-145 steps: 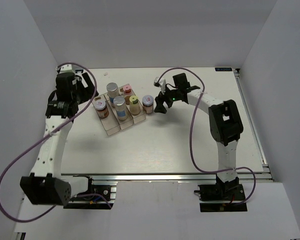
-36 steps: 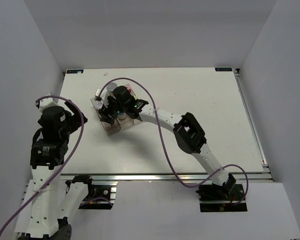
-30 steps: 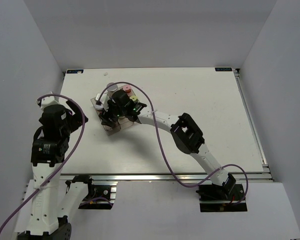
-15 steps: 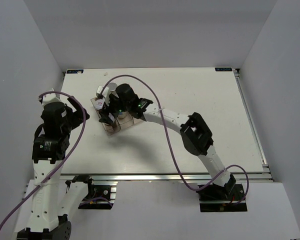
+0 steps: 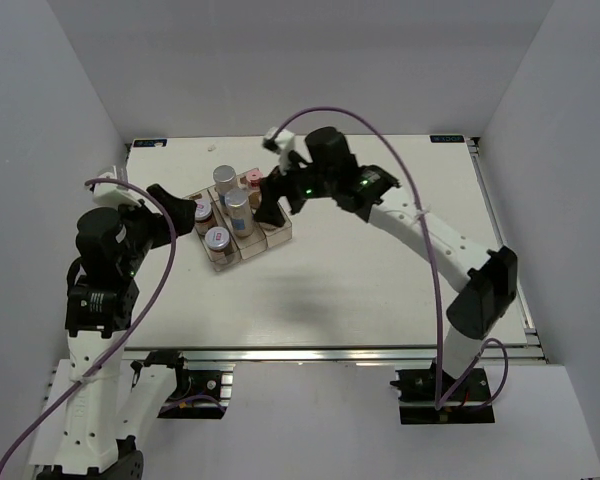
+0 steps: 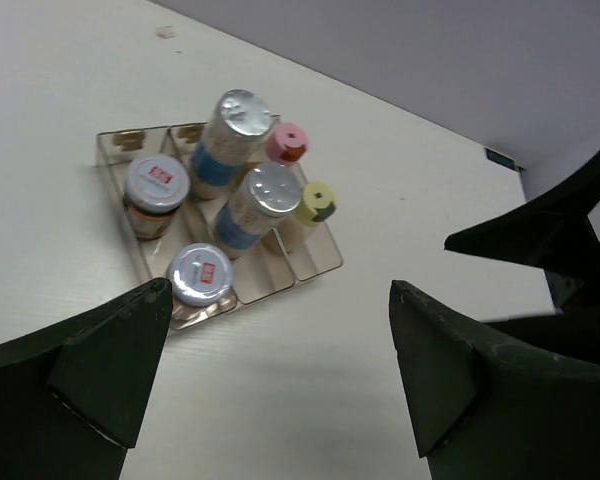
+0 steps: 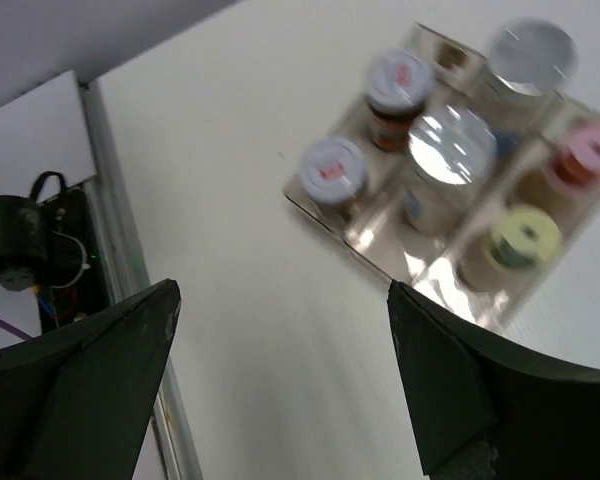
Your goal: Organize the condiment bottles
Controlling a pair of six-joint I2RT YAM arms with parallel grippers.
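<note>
The table (image 5: 380, 270) is boxed in by white walls (image 5: 70, 100) on the left, right and far sides, with a metal rail (image 5: 330, 349) along the near edge. To the right of the right gripper (image 5: 270, 205) and on its near side the tabletop lies bare, a broad stretch running out to the right edge. The left gripper (image 5: 180, 210) has only a narrow strip between itself and the left wall. The right gripper's jaws stand wide apart with nothing between them, and it hangs above the right end of the clear tray (image 5: 220, 266), touching nothing as far as its wrist view (image 7: 280, 300) shows. The left gripper is likewise spread fully and empty (image 6: 280, 290). It sits just off the tray's left end, and the tray (image 6: 320, 265) lies ahead of and below its fingertips. All six bottles stand upright inside the tray. The lane nearest the left gripper holds two white-lidded jars (image 6: 156, 182) (image 6: 201, 272). The middle lane holds two taller silver-lidded bottles (image 6: 242, 112) (image 6: 270, 188). The lane under the right gripper holds a pink-lidded bottle (image 6: 286, 142) and a yellow-lidded bottle (image 6: 316, 201).
</note>
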